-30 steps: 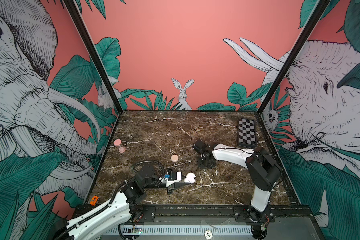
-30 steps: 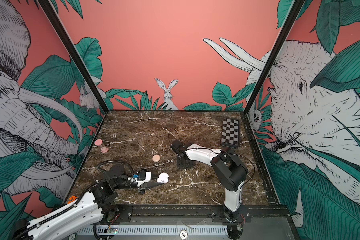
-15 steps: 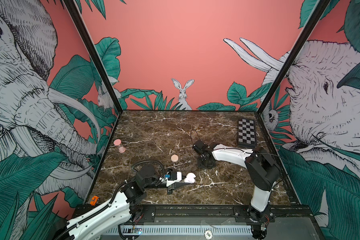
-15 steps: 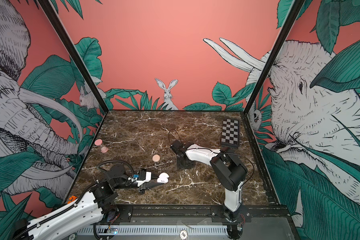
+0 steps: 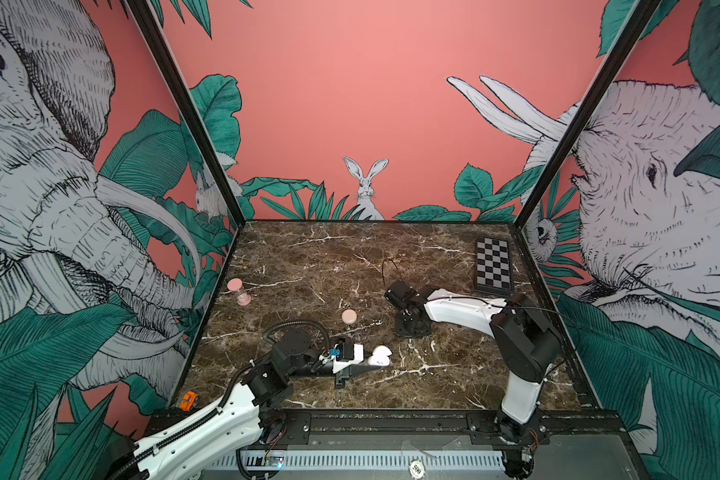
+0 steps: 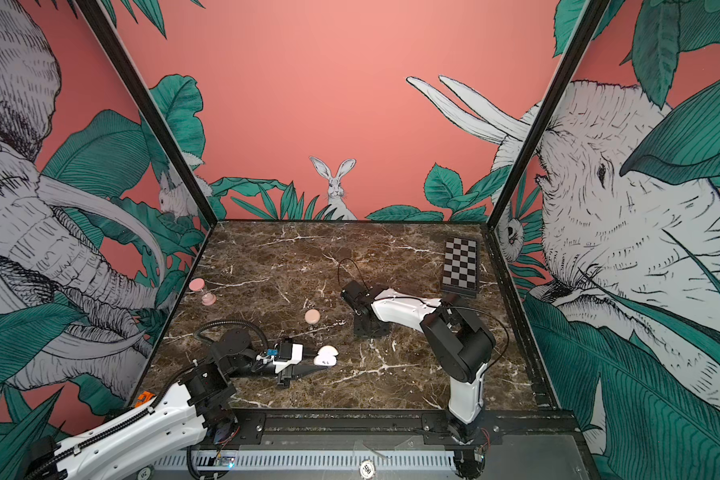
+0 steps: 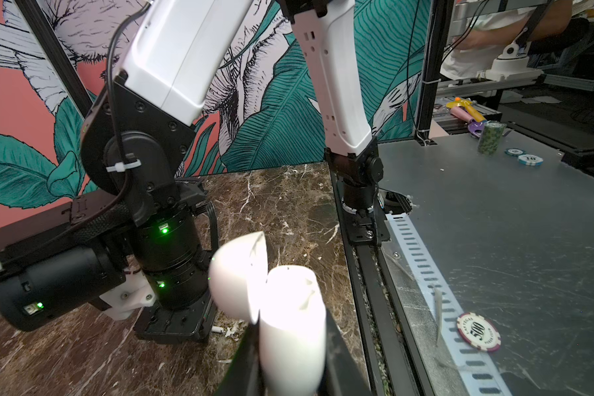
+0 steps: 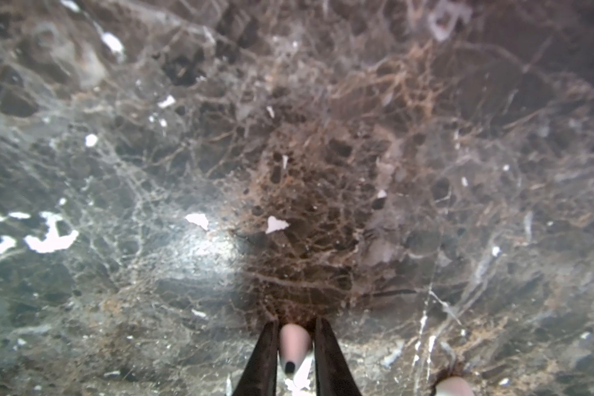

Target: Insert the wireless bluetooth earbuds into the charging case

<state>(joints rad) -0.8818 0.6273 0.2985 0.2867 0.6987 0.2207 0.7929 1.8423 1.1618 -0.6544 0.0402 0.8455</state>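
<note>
left gripper [image 7: 290,322]: we see it clamped on the charging case [image 7: 288,291], lid flipped open
right gripper [image 8: 294,325]: tip down at the marble [image 8: 323,171], jaws pinching one earbud [image 8: 291,344]
other earbud [image 8: 455,387]: loose on the marble, just beside that gripper

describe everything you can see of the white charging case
The charging case is a small, rounded shell of glossy white plastic in two hinged halves. It is open: in the left wrist view the lid tilts off to one side of the body, which glares too brightly to show what is inside. The left gripper is shut on the body, a dark finger on each side. It is held up over the front of the marble table, clear of the marble.
</note>
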